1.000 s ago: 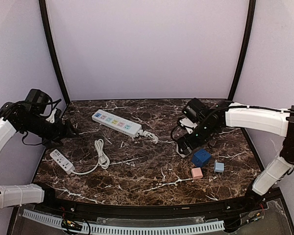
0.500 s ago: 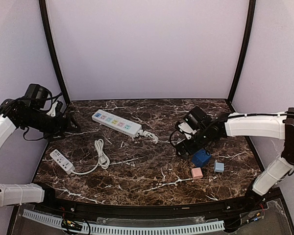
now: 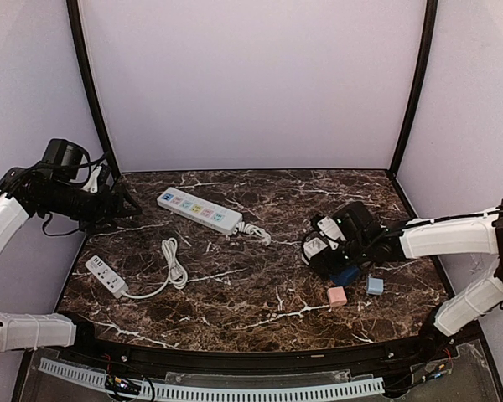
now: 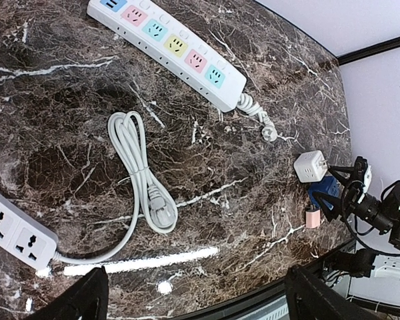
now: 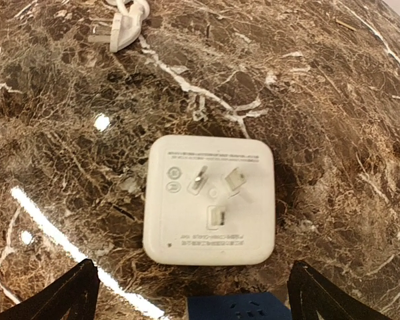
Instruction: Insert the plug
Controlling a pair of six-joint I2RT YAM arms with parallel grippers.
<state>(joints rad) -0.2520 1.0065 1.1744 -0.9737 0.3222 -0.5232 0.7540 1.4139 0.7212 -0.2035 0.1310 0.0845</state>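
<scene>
While the right hand [image 5: 197,293] hangs low over the bench [image 5: 333,100] with its fingers [image 5: 70,293] spread wide and gripping nothing, the white square plug [image 5: 209,200] lies just ahead of the fingertips. It is centred on the gap between them, flat on its back with three metal prongs pointing up. A blue block [image 5: 240,308] sits nearer the wrist, just beside the plug's near edge; I cannot tell whether the two touch. Farther ahead, off toward the left finger, lies the pronged end of a white cord [image 5: 120,27].

The left hand [image 4: 200,300] is held high, fingers equally wide and empty. Beneath and ahead of it lies a coiled white cable [image 4: 143,180], with a small white socket block [image 4: 17,233] out by its left finger. Beyond the coil lies the long power strip [image 4: 167,47] with coloured sockets, well apart from the plug.
</scene>
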